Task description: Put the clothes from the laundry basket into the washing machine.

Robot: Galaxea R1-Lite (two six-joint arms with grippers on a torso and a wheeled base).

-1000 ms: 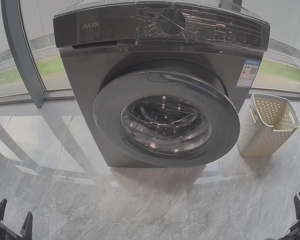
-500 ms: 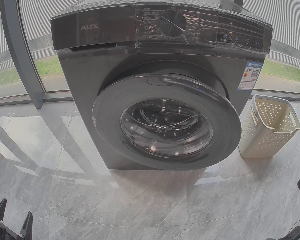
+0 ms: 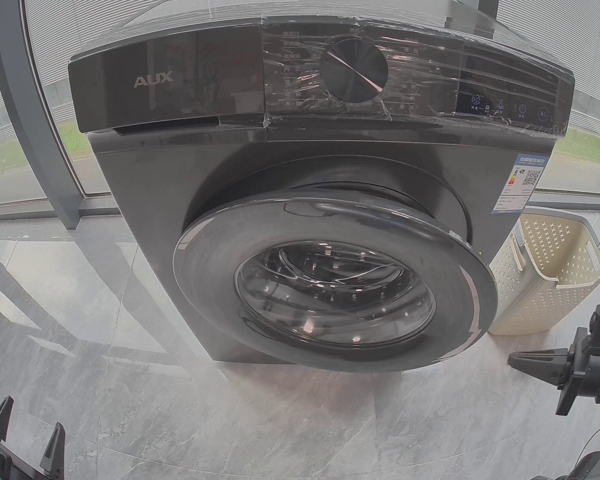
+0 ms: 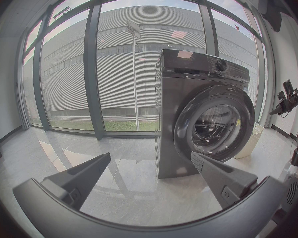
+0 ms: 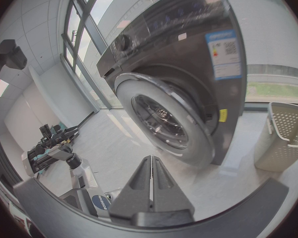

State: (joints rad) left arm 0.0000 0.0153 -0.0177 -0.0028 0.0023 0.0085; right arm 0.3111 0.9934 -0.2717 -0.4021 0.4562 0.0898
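Note:
The dark grey washing machine [image 3: 313, 168] stands on the floor in front of me, its round glass door [image 3: 333, 281] slightly ajar on the right side. To its right sits the cream perforated laundry basket [image 3: 553, 268], of which I see the inner walls. My right gripper [image 3: 513, 360] hangs in front of the basket, shut and empty, its tip level with the door's lower right rim. In the right wrist view the right gripper [image 5: 151, 157] points toward the door [image 5: 162, 119], with the basket [image 5: 284, 136] beside it. My left gripper [image 3: 28, 428] is open and low at the near left, far from the machine [image 4: 202, 109].
Glossy grey marble floor [image 3: 213, 408] lies open in front of the machine and to its left. Tall windows with dark frames [image 3: 27, 101] run behind the machine. The basket stands a little apart from the machine's right side.
The head camera has moved closer to the machine, so the whole picture has shifted. My right gripper has moved out from the bottom right corner and now points left in front of the basket. The left gripper has stayed put.

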